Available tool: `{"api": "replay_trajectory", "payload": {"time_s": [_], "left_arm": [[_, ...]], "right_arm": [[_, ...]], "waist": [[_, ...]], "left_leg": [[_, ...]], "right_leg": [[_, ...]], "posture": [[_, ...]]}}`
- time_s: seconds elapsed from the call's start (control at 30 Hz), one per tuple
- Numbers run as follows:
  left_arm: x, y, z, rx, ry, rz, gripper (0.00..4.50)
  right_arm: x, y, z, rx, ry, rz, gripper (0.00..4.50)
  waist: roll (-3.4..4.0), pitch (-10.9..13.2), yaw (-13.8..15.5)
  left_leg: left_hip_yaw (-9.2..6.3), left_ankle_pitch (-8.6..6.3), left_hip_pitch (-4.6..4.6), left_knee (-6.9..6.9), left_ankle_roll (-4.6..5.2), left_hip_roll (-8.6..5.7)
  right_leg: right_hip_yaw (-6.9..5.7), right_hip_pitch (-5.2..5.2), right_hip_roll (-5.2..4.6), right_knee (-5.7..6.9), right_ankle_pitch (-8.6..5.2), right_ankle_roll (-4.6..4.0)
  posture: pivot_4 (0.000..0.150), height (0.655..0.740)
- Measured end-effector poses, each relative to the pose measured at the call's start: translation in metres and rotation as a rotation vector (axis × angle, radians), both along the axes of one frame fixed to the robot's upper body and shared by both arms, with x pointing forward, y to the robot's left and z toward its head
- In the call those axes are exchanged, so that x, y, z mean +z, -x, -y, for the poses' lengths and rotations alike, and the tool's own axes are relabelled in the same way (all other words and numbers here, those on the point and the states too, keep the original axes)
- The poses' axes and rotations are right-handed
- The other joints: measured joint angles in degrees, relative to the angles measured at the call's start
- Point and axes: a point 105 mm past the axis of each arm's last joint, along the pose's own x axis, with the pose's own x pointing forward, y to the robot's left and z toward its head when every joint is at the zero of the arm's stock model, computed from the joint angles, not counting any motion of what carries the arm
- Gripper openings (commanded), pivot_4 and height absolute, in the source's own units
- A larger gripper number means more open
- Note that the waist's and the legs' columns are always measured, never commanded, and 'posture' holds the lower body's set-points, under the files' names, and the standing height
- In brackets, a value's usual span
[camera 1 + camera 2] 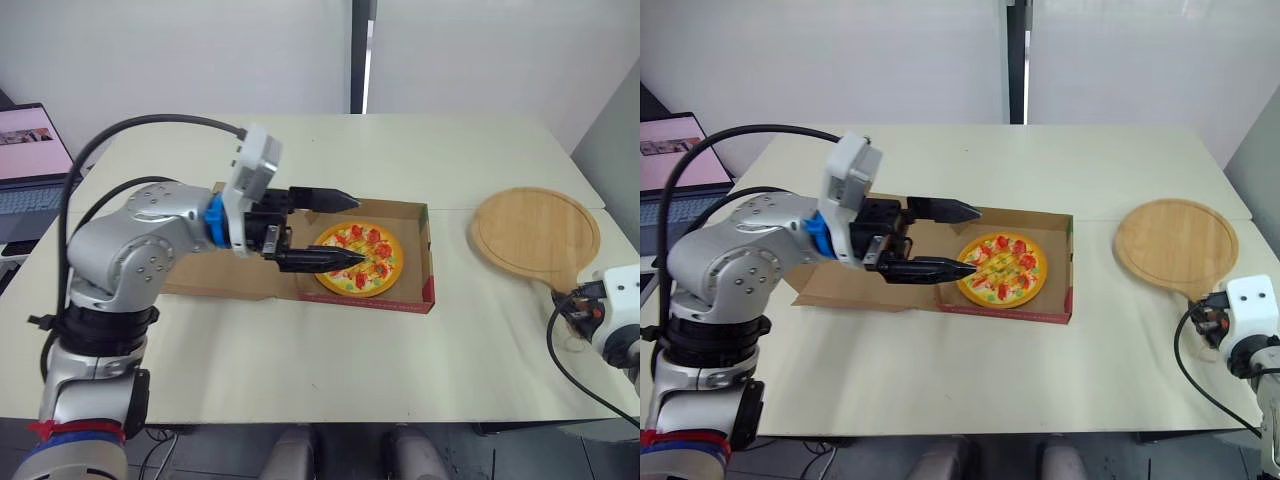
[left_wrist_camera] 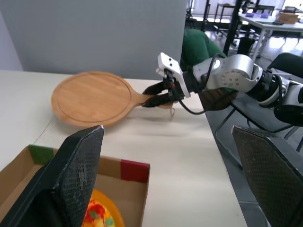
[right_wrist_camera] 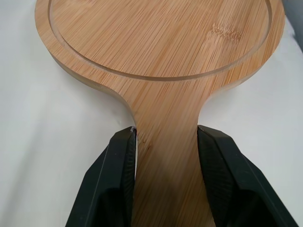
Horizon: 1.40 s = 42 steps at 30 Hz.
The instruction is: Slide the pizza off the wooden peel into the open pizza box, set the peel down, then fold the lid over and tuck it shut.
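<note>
The pizza (image 1: 360, 258) lies flat inside the open cardboard box (image 1: 427, 250) at mid-table. The lid (image 1: 190, 282) lies flat to the box's left. My left gripper (image 1: 358, 228) hovers open over the box's left half, with its fingertips reaching the pizza's near-left edge. The round wooden peel (image 1: 535, 228) is held just above the table to the right of the box and is bare. My right gripper (image 3: 166, 130) is shut on the peel's handle (image 3: 165, 156), one finger pressed to each side, near the table's right front corner.
A laptop (image 1: 25, 160) stands open off the table's left side. The table's right edge (image 1: 610, 215) runs just past the peel. Bare tabletop lies in front of the box and behind it.
</note>
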Motion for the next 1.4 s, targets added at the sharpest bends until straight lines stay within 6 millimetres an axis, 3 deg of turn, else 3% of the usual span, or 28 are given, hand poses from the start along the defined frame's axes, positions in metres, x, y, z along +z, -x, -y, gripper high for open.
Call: {"api": "replay_trajectory", "payload": {"time_s": [0.27, 0.43, 0.53, 0.7, 0.8, 0.93, 1.1, 1.23, 1.4], "left_arm": [[-0.011, -0.007, 0.016, -0.011, -0.022, 0.016, 4.5], [-0.011, -0.009, 0.018, 0.0, -0.024, 0.032, 4.5], [-0.014, -0.011, 0.015, 0.022, -0.033, 0.033, 4.5], [-0.027, -0.008, 0.0, 0.082, -0.073, 0.033, 4.5], [-0.034, -0.007, -0.022, 0.172, -0.089, 0.026, 4.5], [-0.04, -0.005, -0.058, 0.379, -0.056, 0.01, 4.5], [-0.056, 0.008, -0.103, 0.638, -0.019, -0.057, 4.5], [-0.073, 0.022, -0.132, 0.832, 0.027, -0.102, 4.5], [-0.106, 0.049, -0.159, 1.064, 0.171, -0.305, 4.5]], "right_arm": [[-0.013, -0.002, 0.004, -0.049, -0.079, -0.063, 1.63], [-0.017, 0.0, 0.006, -0.068, -0.093, -0.084, 3.35], [-0.019, 0.012, 0.012, -0.058, -0.075, -0.117, 4.42], [0.007, 0.019, 0.009, 0.09, 0.037, -0.088, 4.47], [0.029, 0.011, -0.011, 0.27, 0.097, -0.03, 4.47], [0.065, -0.015, -0.064, 0.592, 0.127, 0.084, 4.47], [0.095, -0.026, -0.117, 0.902, 0.099, 0.116, 4.47], [0.109, -0.026, -0.148, 1.092, 0.068, 0.092, 4.47], [0.122, -0.029, -0.177, 1.258, 0.06, 0.071, 4.47]], "waist": [[0.01, 0.0, 0.1], [0.01, 0.0, 0.1], [0.01, 0.0, 0.2], [0.05, 0.0, -0.2], [0.06, 0.0, -0.7], [0.04, 0.0, -1.4], [-0.03, 0.0, -1.0], [-0.12, 0.0, 0.0], [-0.18, 0.0, 0.4]], "left_leg": [[-0.01, 0.01, 0.0, 0.01, -0.01, 0.0], [-0.02, 0.0, -0.01, 0.01, -0.01, 0.0], [-0.03, -0.01, -0.01, 0.01, 0.02, 0.0], [0.0, -0.12, 0.07, -0.01, 0.21, 0.07], [-0.03, -0.13, 0.09, -0.03, 0.22, 0.18], [-0.06, -0.13, 0.08, -0.02, 0.21, 0.24], [-0.14, -0.13, 0.05, 0.01, 0.21, 0.21], [-0.18, -0.14, 0.11, 0.03, 0.21, 0.16], [-0.2, -0.15, 0.07, 0.03, 0.22, 0.12]], "right_leg": [[0.09, 0.01, 0.15, -0.01, 0.0, 0.0], [0.09, 0.02, 0.15, -0.01, 0.0, 0.0], [0.08, 0.03, 0.15, -0.01, 0.0, 0.0], [0.15, 0.05, 0.16, -0.04, 0.0, 0.0], [0.15, 0.08, 0.16, -0.05, 0.0, 0.0], [0.13, 0.09, 0.17, -0.1, 0.0, -0.01], [0.04, 0.11, 0.0, -0.14, 0.0, -0.01], [-0.05, 0.26, -0.11, -0.22, 0.0, -0.02], [-0.14, 0.24, -0.22, -0.25, 0.0, -0.02]], "posture": [[0.15, 0.7281], [0.15, 0.7281], [0.15, 0.7281], [0.15, 0.7281], [0.15, 0.7281], [0.15, 0.7281], [0.15, 0.7281], [0.15, 0.7281], [0.15, 0.7281]]}}
